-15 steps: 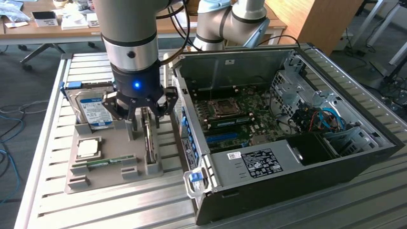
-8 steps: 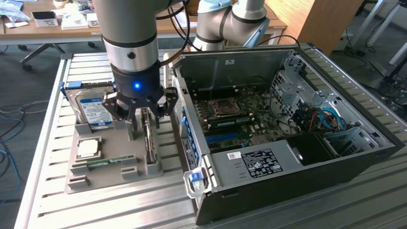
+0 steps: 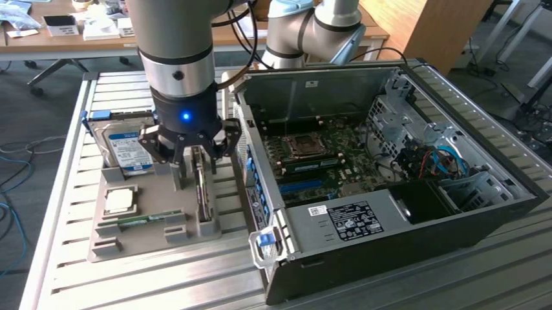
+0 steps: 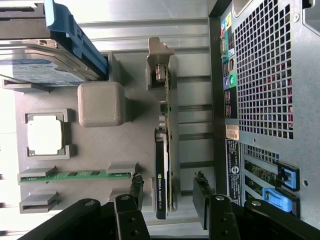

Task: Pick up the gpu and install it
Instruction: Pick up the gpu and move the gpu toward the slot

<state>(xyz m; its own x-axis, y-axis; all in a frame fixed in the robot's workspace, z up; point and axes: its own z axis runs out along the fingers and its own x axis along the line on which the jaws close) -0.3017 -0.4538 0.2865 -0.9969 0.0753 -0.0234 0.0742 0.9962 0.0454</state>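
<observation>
The gpu (image 3: 201,194) is a thin dark card that stands on edge in a slot of the grey holder tray (image 3: 129,242), just beside the open computer case (image 3: 371,161). My gripper (image 3: 195,161) hangs directly over the card's top edge. In the wrist view the gpu (image 4: 163,170) is seen edge-on. My gripper (image 4: 168,196) is open, with one finger on each side of the card and a visible gap on both sides. Nothing is held.
The tray also carries a blue-labelled hard drive (image 3: 126,147), a square processor chip (image 3: 120,200) and a green memory stick (image 3: 142,219). A grey block (image 4: 101,104) stands between drive and card. The case's motherboard (image 3: 315,158) lies exposed. All rests on a slatted metal table (image 3: 172,284).
</observation>
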